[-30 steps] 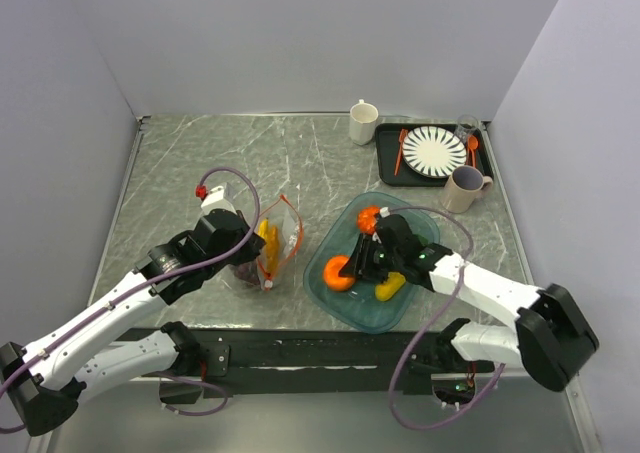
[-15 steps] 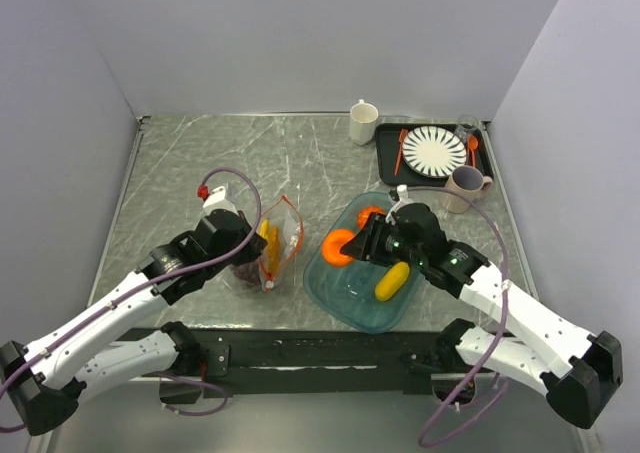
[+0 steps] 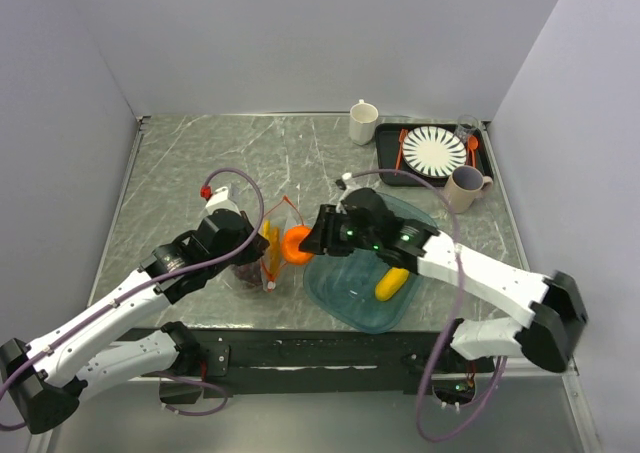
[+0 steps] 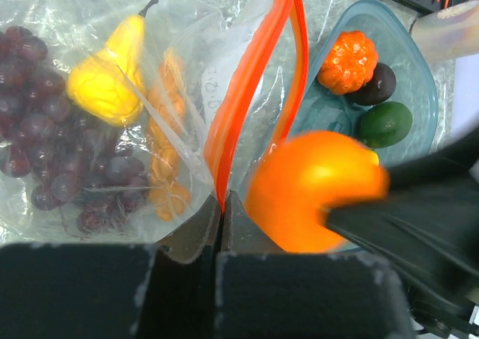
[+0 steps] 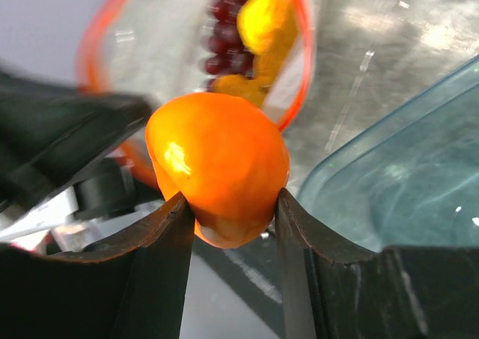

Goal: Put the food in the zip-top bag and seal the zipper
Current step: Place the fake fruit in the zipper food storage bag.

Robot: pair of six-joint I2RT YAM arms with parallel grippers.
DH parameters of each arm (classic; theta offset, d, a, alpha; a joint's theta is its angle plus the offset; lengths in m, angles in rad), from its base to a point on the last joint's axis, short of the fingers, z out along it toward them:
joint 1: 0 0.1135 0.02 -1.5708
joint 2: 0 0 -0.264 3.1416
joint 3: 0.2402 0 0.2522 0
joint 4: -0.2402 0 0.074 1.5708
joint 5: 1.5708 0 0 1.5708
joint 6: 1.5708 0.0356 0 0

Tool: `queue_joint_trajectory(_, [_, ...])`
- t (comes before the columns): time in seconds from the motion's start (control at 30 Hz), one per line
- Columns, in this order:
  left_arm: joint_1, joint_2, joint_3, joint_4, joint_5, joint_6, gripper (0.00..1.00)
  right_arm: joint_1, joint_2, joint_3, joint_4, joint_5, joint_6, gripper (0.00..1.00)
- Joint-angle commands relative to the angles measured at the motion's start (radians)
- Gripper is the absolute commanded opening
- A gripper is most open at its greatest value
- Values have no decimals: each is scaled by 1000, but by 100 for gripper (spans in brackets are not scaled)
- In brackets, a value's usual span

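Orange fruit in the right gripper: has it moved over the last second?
Yes. The orange fruit has travelled left, from over the teal tray to the zip-top bag's mouth.

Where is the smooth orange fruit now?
Top view, centre-left: the orange fruit sits in the right end effector at the open mouth of the zip-top bag, left of the tray.

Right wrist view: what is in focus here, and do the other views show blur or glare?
Right wrist: the orange fruit in the right gripper is sharp, the zip-top bag behind is soft. Left wrist: the fruit is smeared at its right edge; grapes sharp. Top external: evenly lit, sharp.
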Motion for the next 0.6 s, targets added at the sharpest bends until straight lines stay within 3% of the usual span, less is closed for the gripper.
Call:
queue_joint_trajectory(0.0, [2, -17, 21, 25, 9, 10, 1, 37, 131, 110, 38, 40, -45, 6])
queue_joint_trajectory(0.23, [2, -32, 12, 22, 14, 8, 1, 65, 249, 254, -41, 91, -71, 9])
queue_joint_trajectory(0.33, [2, -37, 24, 9, 9, 8, 1, 78, 300, 304, -100, 117, -87, 19])
queue_joint_trajectory(0.47, [2, -49, 44, -14, -17, 10, 1, 92, 305, 315, -131, 134, -109, 41])
queue_joint_trajectory(0.57, [2, -70, 50, -28, -43, 7, 1, 94, 269, 309, -150, 178, -118, 64])
